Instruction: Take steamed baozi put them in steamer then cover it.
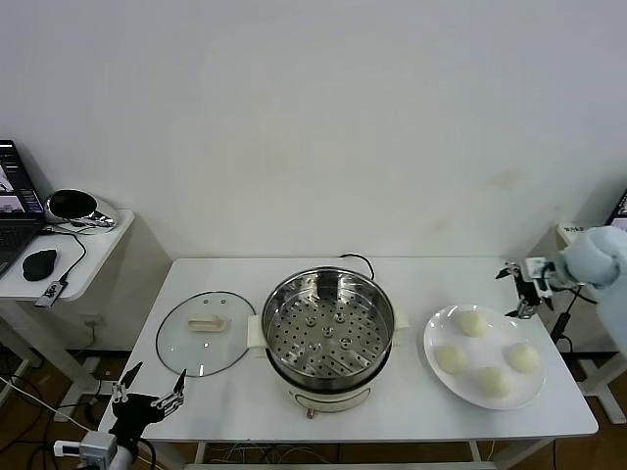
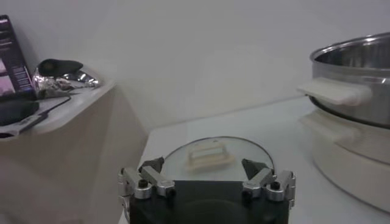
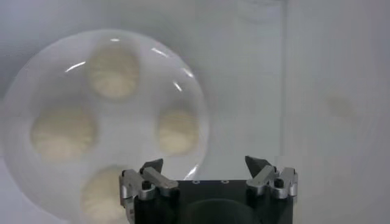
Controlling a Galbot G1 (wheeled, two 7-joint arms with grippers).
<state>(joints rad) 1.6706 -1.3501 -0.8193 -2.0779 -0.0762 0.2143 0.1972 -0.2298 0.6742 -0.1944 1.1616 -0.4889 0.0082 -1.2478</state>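
Note:
Several pale steamed baozi (image 1: 471, 322) (image 3: 111, 72) lie on a white plate (image 1: 437, 338) (image 3: 24, 91) at the table's right. The steel steamer (image 1: 328, 328) (image 2: 356, 67) stands in the middle, its perforated tray bare and uncovered. Its glass lid (image 1: 203, 331) (image 2: 207, 156) with a cream handle lies flat to the steamer's left. My right gripper (image 1: 518, 289) (image 3: 206, 164) hangs open above the table's far right edge, just beyond the plate, with nothing between its fingers. My left gripper (image 1: 149, 384) (image 2: 203, 164) stands open and empty off the front left corner, facing the lid.
A side table (image 1: 83, 257) at the far left carries a laptop (image 1: 12, 211), a mouse (image 1: 39, 263) and a shiny bowl (image 1: 76, 208). The steamer's cord (image 1: 361, 260) trails behind it. A wall closes off the back.

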